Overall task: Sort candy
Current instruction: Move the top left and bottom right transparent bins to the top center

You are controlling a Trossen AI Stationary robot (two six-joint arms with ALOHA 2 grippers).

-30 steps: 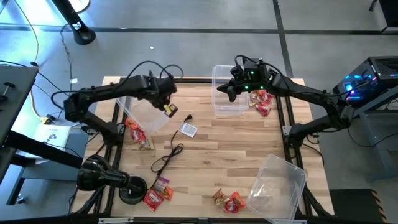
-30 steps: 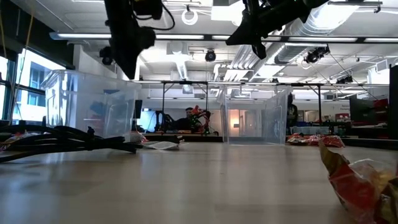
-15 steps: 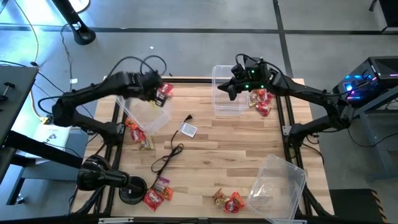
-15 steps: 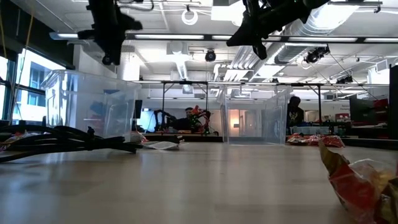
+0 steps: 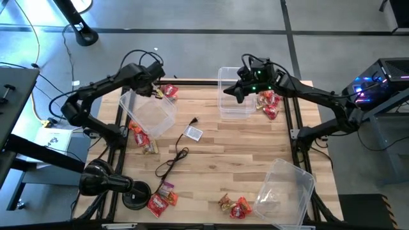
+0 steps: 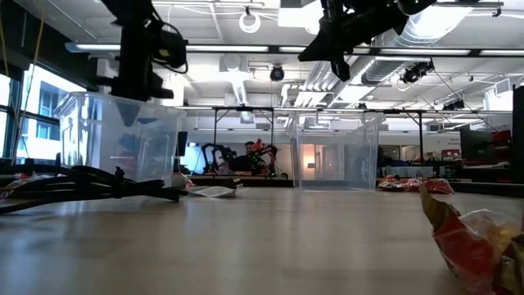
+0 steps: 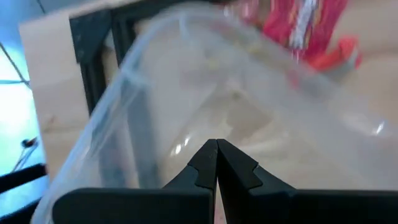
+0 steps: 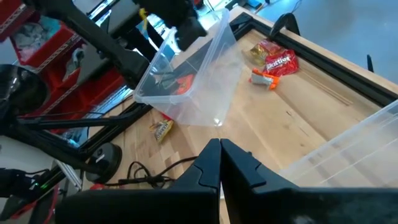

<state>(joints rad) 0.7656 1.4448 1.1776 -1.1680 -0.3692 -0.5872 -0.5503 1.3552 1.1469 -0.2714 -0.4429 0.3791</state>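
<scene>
Candy lies in several small heaps of red, orange and gold wrappers: beside the far bin [image 5: 267,104], in front of the left bin [image 5: 140,137], and near the front edge [image 5: 160,199] [image 5: 234,206]. Another small heap lies by the far edge. My left gripper [image 5: 155,91] [image 7: 217,149] is shut and hovers over the far rim of the left clear bin [image 5: 148,114] [image 7: 205,93]. My right gripper [image 5: 235,94] [image 8: 220,146] is shut and hangs above the far clear bin [image 5: 234,102] [image 6: 340,156].
A third clear bin [image 5: 284,185] lies tipped at the near right corner. A grey tag [image 5: 193,133] with a black cable [image 5: 172,160] sits mid-table. A black round base [image 5: 105,182] stands off the near left corner. Bare wood shows in the table's middle.
My left gripper has swung from over the table to the right of the left bin toward the far left, turning as it went, and now stands over that bin's far rim. The right arm has kept still.
</scene>
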